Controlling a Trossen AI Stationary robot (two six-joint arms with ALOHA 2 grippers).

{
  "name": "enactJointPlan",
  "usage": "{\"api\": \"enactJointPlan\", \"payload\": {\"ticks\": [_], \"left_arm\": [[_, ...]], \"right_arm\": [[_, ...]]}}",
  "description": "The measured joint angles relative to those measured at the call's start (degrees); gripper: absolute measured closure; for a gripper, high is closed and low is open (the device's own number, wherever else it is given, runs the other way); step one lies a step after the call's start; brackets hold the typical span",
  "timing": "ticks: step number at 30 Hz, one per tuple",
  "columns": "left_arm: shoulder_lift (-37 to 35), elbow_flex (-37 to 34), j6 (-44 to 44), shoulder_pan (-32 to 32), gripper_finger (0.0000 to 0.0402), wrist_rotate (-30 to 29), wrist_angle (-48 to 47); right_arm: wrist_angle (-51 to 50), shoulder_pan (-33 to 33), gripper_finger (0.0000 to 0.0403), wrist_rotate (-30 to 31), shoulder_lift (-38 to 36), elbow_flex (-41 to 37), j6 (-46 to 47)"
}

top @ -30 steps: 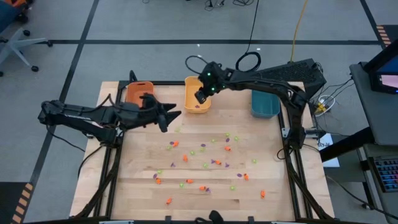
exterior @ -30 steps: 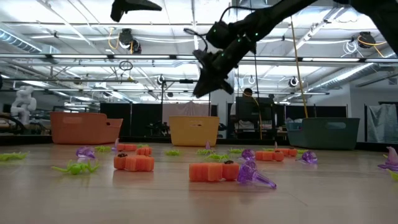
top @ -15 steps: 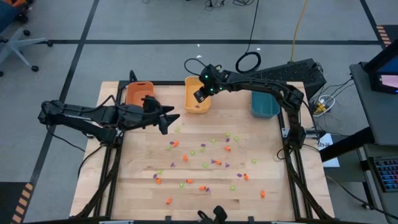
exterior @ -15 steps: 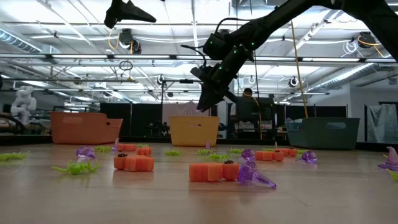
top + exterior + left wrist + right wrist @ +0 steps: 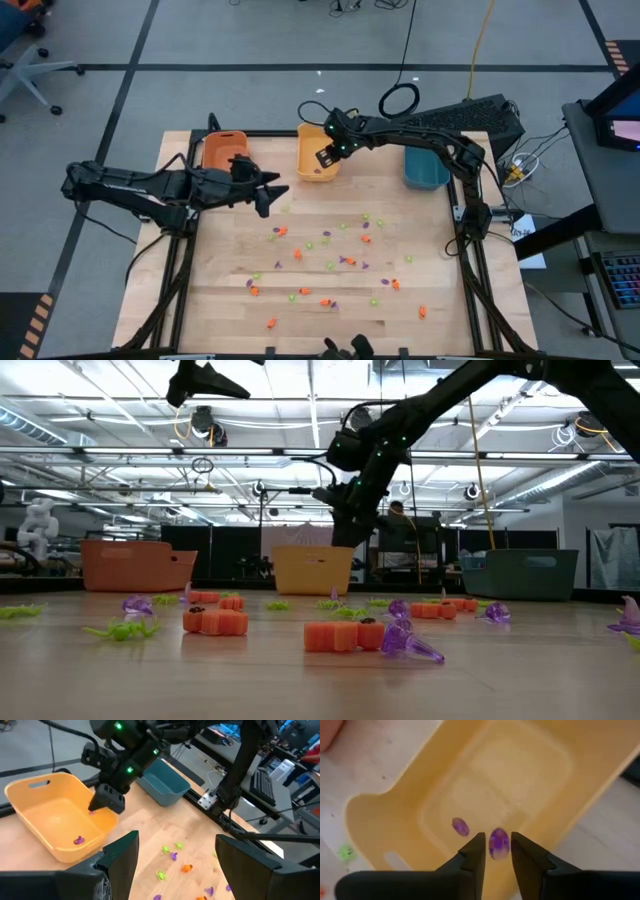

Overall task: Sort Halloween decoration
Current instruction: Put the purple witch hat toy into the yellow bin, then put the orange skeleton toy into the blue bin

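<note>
Small orange, light green and purple trinkets [image 5: 345, 262] lie scattered over the wooden table. My right gripper [image 5: 498, 838] hangs over the yellow bin [image 5: 520, 770], pointing steeply down, its fingertips a little apart with a purple trinket [image 5: 498, 845] between them. Another purple trinket [image 5: 460, 826] lies on the bin's floor. My left gripper [image 5: 275, 190] is open in the air near the orange bin [image 5: 222, 148], holding nothing. My right gripper has the purple trinket [image 5: 91, 811] between its fingertips [image 5: 476, 851], over the yellow bin's near end. The fingers come from above, slanting down. Narrow gaps show on both sides of the trinket, and I cannot tell whether the fingers touch it.
Three bins stand along the far edge: orange at the left, yellow [image 5: 303, 150] in the middle, teal [image 5: 425, 168] at the right. Trinkets cover the table's middle and near part. Black frame rails run along the table's sides.
My right gripper has come down toward the yellow bin and tipped to point more steeply down, with the purple trinket at its tips. My left gripper has tipped its fingers slightly downward without shifting place.
</note>
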Motion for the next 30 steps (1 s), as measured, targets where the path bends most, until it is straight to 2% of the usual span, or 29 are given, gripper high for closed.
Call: {"api": "enactJointPlan", "payload": {"ticks": [8,14,21,26,30], "left_arm": [[0.0,0.0,-1.6,-1.3,0.0134,2.0,-1.4],[0.0,0.0,-8.0,-2.4,0.0134,2.4,-6.6],[0.0,0.0,-14.6,-4.3,0.0134,4.4,-17.2],[0.6,-0.1,-13.3,-5.1,0.0134,6.9,-24.5],[1.1,-1.6,-8.4,-5.3,0.0134,12.0,-25.1]], "right_arm": [[0.7,0.0,0.0276,0.0,-1.8,0.0,-0.3],[-0.1,0.1,0.0251,-0.3,-7.3,0.0,-2.9],[-4.7,1.8,0.0246,-7.5,-17.4,0.0,-5.0],[-9.4,5.4,0.0245,-7.7,-23.9,0.0,-5.9],[-13.4,9.4,0.0245,-7.7,-27.4,0.0,-7.0]]}}
